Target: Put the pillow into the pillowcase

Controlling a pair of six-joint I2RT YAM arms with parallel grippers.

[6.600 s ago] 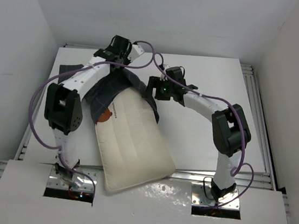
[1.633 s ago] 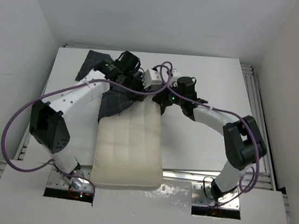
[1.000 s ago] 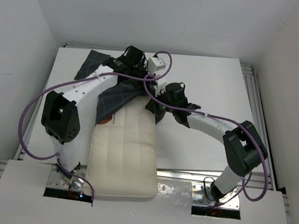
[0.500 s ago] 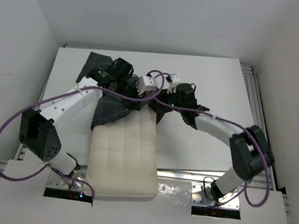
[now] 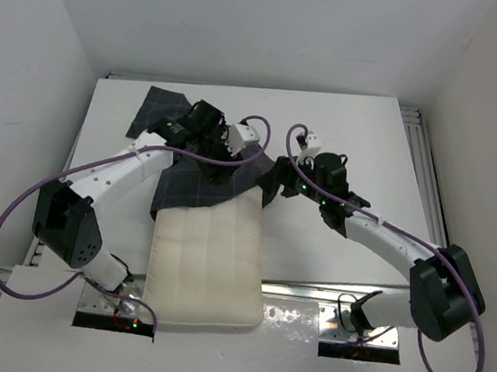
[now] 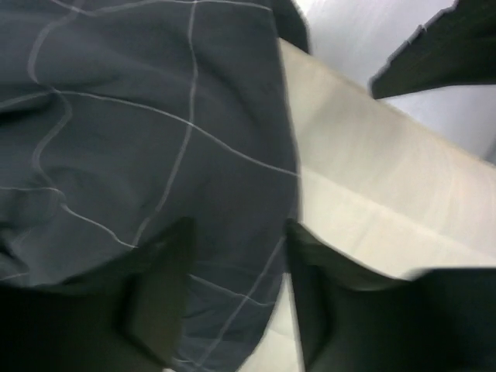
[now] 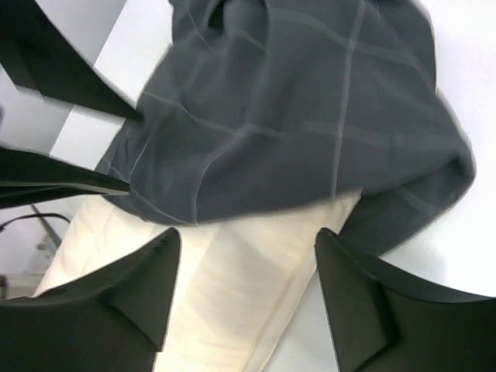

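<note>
Pillow (image 5: 206,263): one; pillowcase (image 5: 196,185): one.

This is looking like a robotics lab test cell: plain white walls (image 5: 268,25) are boxing in a white table (image 5: 363,137), aluminium rails (image 5: 430,204) are edging it, and purple cables (image 5: 9,211) are looping off two bolted-down arms (image 5: 114,174).

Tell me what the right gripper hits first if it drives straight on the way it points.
Probably the pillow, right at the pillowcase hem: the right gripper, jaws open, aims at that cream strip. Depth is unclear, so the hem could come first.
</note>
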